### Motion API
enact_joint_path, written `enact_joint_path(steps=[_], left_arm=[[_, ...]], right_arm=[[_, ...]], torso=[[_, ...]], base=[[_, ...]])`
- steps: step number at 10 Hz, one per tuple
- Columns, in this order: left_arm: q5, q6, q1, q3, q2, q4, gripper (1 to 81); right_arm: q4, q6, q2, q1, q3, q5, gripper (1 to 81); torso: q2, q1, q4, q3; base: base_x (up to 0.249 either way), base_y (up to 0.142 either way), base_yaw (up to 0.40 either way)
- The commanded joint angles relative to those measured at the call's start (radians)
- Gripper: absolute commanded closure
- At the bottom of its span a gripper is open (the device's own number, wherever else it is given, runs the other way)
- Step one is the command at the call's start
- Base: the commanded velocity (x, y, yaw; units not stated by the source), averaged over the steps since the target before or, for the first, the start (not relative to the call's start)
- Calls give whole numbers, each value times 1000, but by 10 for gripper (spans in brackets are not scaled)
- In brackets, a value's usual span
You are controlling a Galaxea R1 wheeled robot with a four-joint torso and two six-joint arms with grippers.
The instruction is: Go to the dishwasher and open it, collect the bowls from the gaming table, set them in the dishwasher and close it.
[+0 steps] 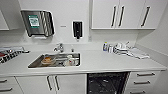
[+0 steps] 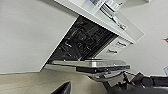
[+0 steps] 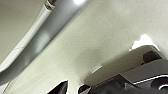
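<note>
The dishwasher (image 1: 107,83) stands open under the white counter, right of the sink, its inside dark. In the left wrist view the dishwasher (image 2: 85,37) shows wire racks, and its steel-fronted door (image 2: 100,63) is folded down flat. My left gripper (image 2: 87,88) hangs low, just in front of that door. My right gripper (image 3: 72,90) is over pale floor beside a grey rounded bar (image 3: 47,32). The bowls and the gaming table are out of view.
A steel sink (image 1: 33,64) holds several dishes, with a tap (image 1: 59,47) behind it. A dish rack (image 1: 8,53) sits at the counter's left, bottles and cloths (image 1: 122,48) at its right. White drawers (image 1: 143,81) and cupboard doors flank the dishwasher; wall cupboards (image 1: 120,13) hang above.
</note>
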Motion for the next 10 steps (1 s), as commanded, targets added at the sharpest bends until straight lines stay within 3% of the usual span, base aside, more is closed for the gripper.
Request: enact_joint_path(steps=[1, 5, 8, 10], left_arm=[[13, 3, -64, 26, -50, 26, 10], [17, 5, -18, -38, 9, 26, 10], [106, 2, 95, -295, 158, 15, 10], [106, 2, 178, -460, 269, 21, 10]], right_arm=[[0, -22, 3, 100, -34, -41, 10], [-5, -68, 12, 80, -56, -29, 10], [-11, -185, 11, 19, -125, 11, 10], [-11, -264, 22, -30, -190, 46, 10]], torso=[[0, 0, 0, 0], [-1, -1, 0, 0], [-1, -1, 0, 0], [-1, -1, 0, 0]], base=[[-112, 0, 0], [-23, 0, 0], [0, 0, 0], [0, 0, 0]])
